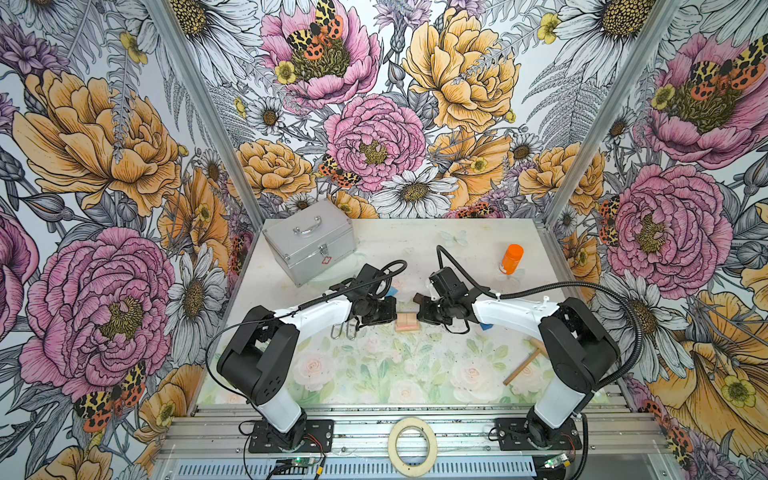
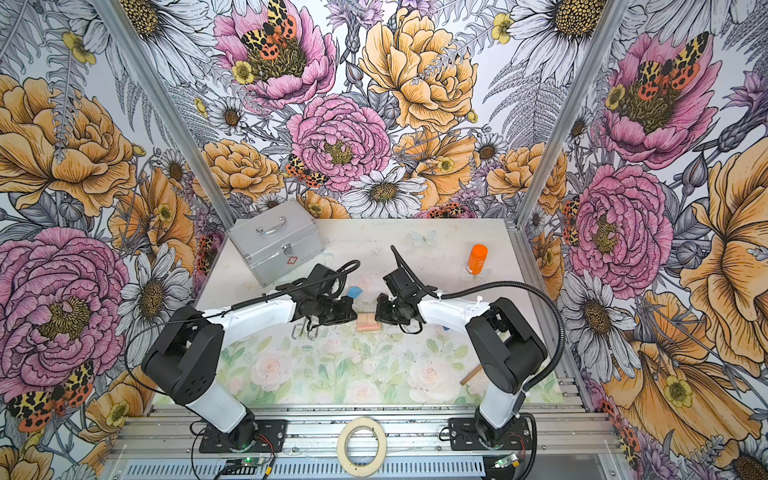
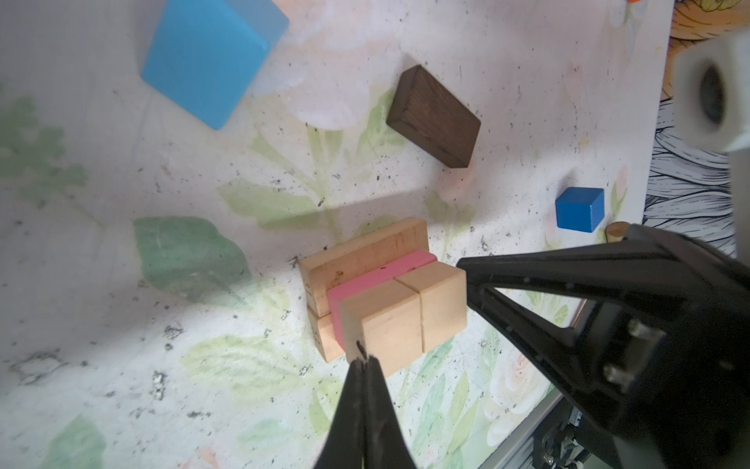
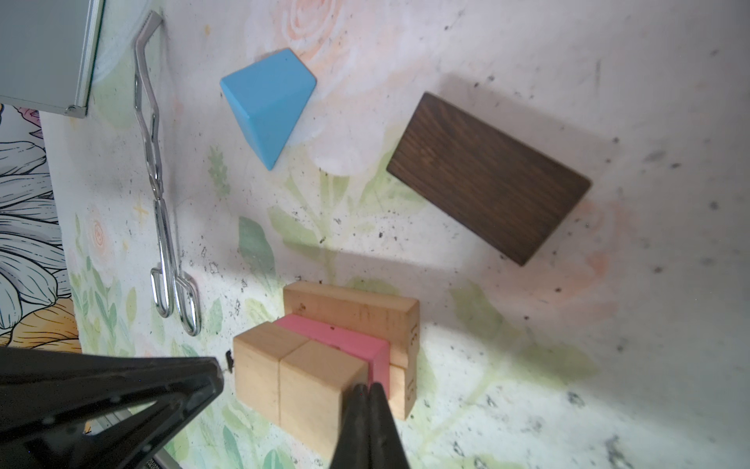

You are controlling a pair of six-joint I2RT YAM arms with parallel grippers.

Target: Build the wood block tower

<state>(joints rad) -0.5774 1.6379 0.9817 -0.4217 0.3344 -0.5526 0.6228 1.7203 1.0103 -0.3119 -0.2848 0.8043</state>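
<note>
Low wood block tower (image 1: 407,322) flanked by both closed fingers (image 3: 361,406).
Two tan cubes (image 3: 406,316) top a pink bar (image 3: 365,284); dark brown bar (image 3: 434,117) and blue cube (image 3: 580,209) lie loose beyond.

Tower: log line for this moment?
tower: tan-pink-tan, partial | left gripper: shut, beside it | right gripper: shut, beside it | brown bar: loose

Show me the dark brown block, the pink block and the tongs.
dark brown block (image 4: 487,178): right wrist view, middle of broad face.
pink block (image 4: 337,337): right wrist view, upper face.
tongs (image 4: 165,235): right wrist view, middle arms.

Blue block (image 3: 203,65) partly off-frame
</note>
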